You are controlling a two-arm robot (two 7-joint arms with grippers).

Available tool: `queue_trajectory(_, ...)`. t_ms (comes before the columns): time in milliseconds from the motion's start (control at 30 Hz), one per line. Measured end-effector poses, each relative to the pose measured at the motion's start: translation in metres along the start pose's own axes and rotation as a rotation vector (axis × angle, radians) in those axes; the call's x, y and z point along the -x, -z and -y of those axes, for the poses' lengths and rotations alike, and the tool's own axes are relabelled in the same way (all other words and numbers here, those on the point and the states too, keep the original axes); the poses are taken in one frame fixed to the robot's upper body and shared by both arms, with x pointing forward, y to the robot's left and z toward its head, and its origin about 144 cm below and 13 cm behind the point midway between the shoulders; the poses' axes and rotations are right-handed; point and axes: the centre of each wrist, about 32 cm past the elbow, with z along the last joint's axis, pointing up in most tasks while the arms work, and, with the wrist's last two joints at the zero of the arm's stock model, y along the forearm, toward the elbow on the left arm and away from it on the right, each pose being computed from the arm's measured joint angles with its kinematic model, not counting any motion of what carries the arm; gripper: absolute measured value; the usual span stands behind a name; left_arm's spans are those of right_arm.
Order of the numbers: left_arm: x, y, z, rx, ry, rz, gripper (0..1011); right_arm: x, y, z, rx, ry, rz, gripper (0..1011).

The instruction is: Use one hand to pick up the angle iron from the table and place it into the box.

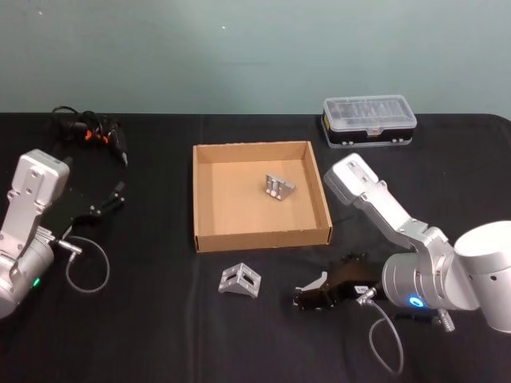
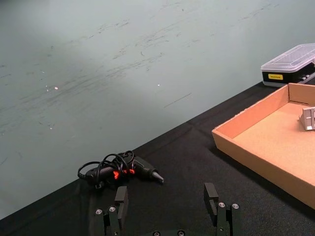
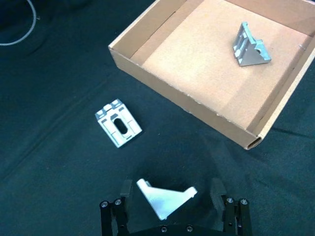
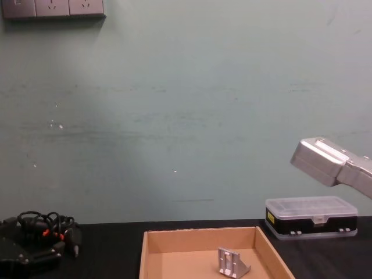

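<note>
The tan cardboard box [image 1: 209, 195] lies mid-table on the black table [image 1: 160, 335], with one silver angle iron [image 1: 279, 187] inside it, also seen from the right wrist [image 3: 250, 45] and the chest [image 4: 231, 263]. A second angle iron [image 1: 241, 281] lies on the table just in front of the box [image 3: 197, 105], flat side up [image 3: 118, 123]. A third angle iron [image 3: 166, 196] rests between the fingers of my right gripper [image 1: 315, 294], which is open with a gap on each side of it. My left gripper [image 1: 112, 199] is open and parked at the left.
A black plastic case with a clear lid [image 1: 369, 121] stands behind the box at the right. A black tool with orange marks and coiled cable [image 1: 92, 134] lies at the back left. A grey cable loop [image 1: 84, 271] hangs by the left arm.
</note>
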Motion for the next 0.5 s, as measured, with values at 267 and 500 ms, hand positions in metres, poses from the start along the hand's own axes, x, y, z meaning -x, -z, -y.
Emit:
queue_trajectory(267, 0.000, 0.000, 0.000, 0.000, 0.000, 0.000, 1011, -0.003, -0.001, -0.007, -0.008, 0.002, 0.001, 1003)
queue_trajectory(500, 0.000, 0.000, 0.000, 0.000, 0.000, 0.000, 1011, -0.005, -0.003, -0.012, -0.019, -0.013, 0.003, 1003)
